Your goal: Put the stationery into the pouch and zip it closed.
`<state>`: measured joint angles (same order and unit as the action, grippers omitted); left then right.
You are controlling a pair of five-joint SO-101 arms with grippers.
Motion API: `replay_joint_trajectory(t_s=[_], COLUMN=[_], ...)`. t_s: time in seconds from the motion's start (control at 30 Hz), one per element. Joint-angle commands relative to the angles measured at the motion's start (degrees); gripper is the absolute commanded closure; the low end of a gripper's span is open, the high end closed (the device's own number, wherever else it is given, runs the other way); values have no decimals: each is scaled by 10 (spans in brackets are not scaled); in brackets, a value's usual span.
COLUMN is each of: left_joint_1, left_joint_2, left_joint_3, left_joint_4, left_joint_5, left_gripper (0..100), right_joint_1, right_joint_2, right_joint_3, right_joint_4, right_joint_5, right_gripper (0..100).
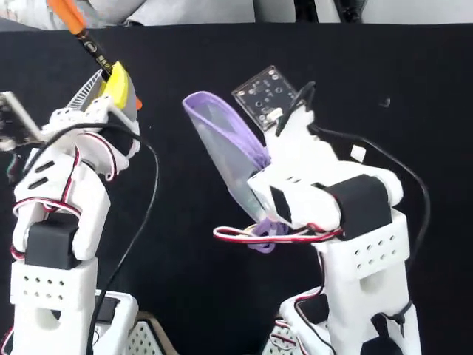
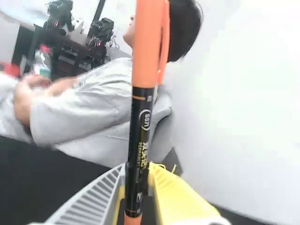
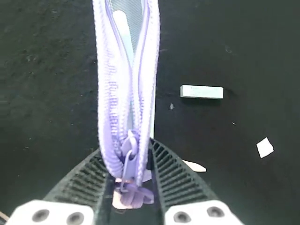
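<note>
At ten o'clock, the left gripper [image 1: 111, 87] clenches an orange-capped marker [image 1: 83, 33], held aloft. Near centre, the right gripper [image 1: 267, 194] grasps the purple pouch [image 1: 225, 144] by its zipper end, its unzipped mouth pointing to eleven o'clock. This looks like the loading step: next, the marker probably needs guiding toward three o'clock, into that mouth.

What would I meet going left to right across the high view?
Orange-capped black marker pen → lilac mesh zip pouch → right arm's white shoulder block → black cable at the far right.
</note>
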<state>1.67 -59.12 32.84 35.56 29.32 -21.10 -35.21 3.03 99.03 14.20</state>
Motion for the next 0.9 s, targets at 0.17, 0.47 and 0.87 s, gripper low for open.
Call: replay_joint_trajectory(t_s=[0.17,0.47,0.87], left_joint_1=[55,103,103], left_joint_2=[-12,-13,-19], left_joint_3=[56,169,209], left_joint_4=[-168,-260,-260], left_joint_5=[67,66,65], left_gripper=[971,971,971], right_joint_1=[-38,-36,-35], right_joint_2=[1,0,0], right_joint_3=[18,29,28], right_joint_4=[-3,-7,-12], right_joint_5=[4,15,15], right_gripper=[985,985,985])
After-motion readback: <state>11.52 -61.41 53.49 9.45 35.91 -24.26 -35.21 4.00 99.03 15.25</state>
